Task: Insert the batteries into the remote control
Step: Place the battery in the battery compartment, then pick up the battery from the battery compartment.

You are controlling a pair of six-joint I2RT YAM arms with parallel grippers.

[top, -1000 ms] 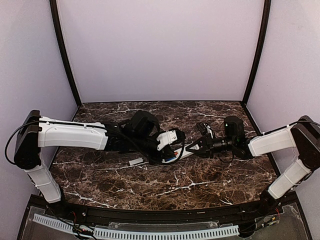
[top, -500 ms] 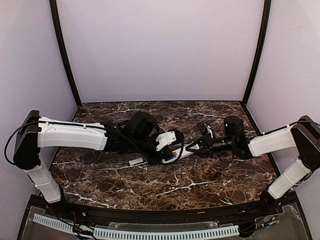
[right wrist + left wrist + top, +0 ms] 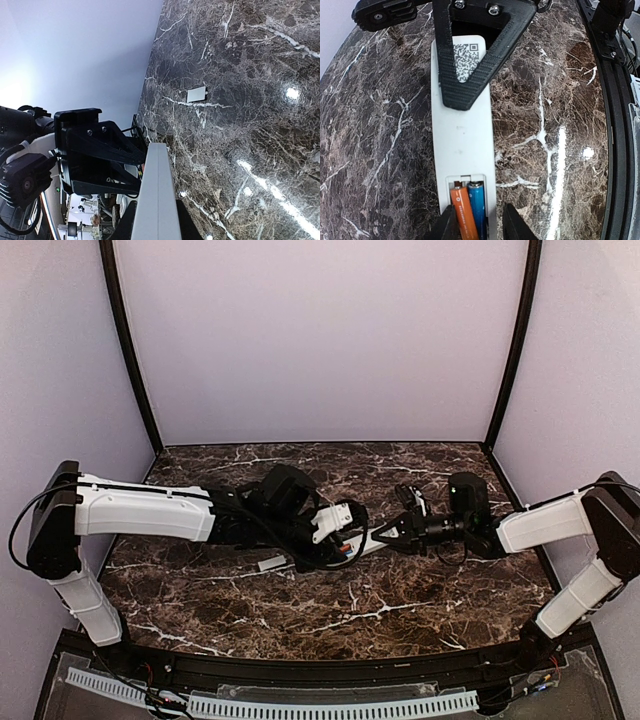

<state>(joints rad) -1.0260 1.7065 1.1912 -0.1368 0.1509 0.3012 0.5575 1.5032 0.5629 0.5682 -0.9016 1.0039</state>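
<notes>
Near end of remote control (image 3: 462,150): batteries (image 3: 470,210) under left gripper (image 3: 480,227), jaws parted, empty; long axis runs away to clamping right gripper (image 3: 156,220).

1. Mid-table is crowded: the right gripper (image 3: 155,222) clamps one end of the remote control (image 3: 462,145), and the left gripper (image 3: 479,225) stands parted over the other end, astride the batteries (image 3: 470,212)
2. A small white cover (image 3: 272,563) lies on the table (image 3: 400,610) just near of the left arm (image 3: 150,510)
3. Bare marble offers passage behind both arms and toward the near edge
</notes>
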